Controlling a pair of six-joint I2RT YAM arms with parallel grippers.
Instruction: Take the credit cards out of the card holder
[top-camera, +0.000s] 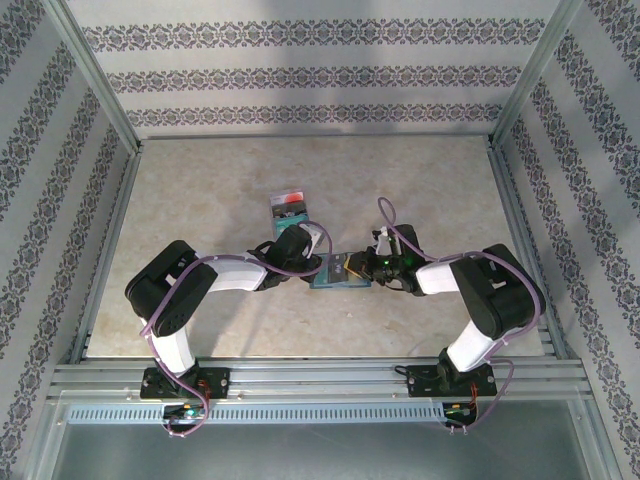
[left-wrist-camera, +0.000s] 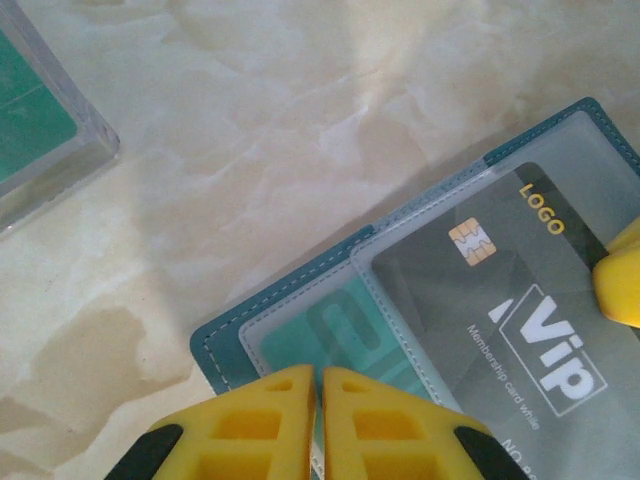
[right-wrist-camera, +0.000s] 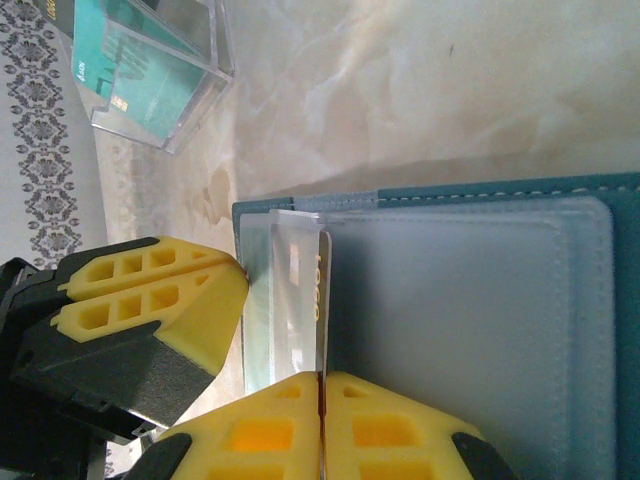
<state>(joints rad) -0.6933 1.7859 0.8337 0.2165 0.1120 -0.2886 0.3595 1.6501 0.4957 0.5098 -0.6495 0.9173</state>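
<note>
Card holder: one card holder (left-wrist-camera: 215, 350), slate-teal with pale stitching. It lies open on the surface, midway between the two arms, with clear sleeves inside.
Cards in holder: two can be seen. A grey-black VIP card (left-wrist-camera: 500, 300) with a chip and a gold "LOGO" sits in one sleeve. A teal card (left-wrist-camera: 320, 335) lies under the sleeve beside it.
Right pincer: the right pincer (right-wrist-camera: 322, 385) is pressed together on the VIP card's outer edge. I cannot tell whether the sleeve is caught too.
Left pincer: the left pincer (left-wrist-camera: 318, 378) is pressed together, its tips over the holder's edge at the teal card. I cannot tell whether it grips anything.
Clear case: one clear case (right-wrist-camera: 190, 110) stands apart from the holder, with several cards in it: a red-and-white, a dark and a teal one.
Surface: one pale, marbled surface (left-wrist-camera: 300, 120).
</note>
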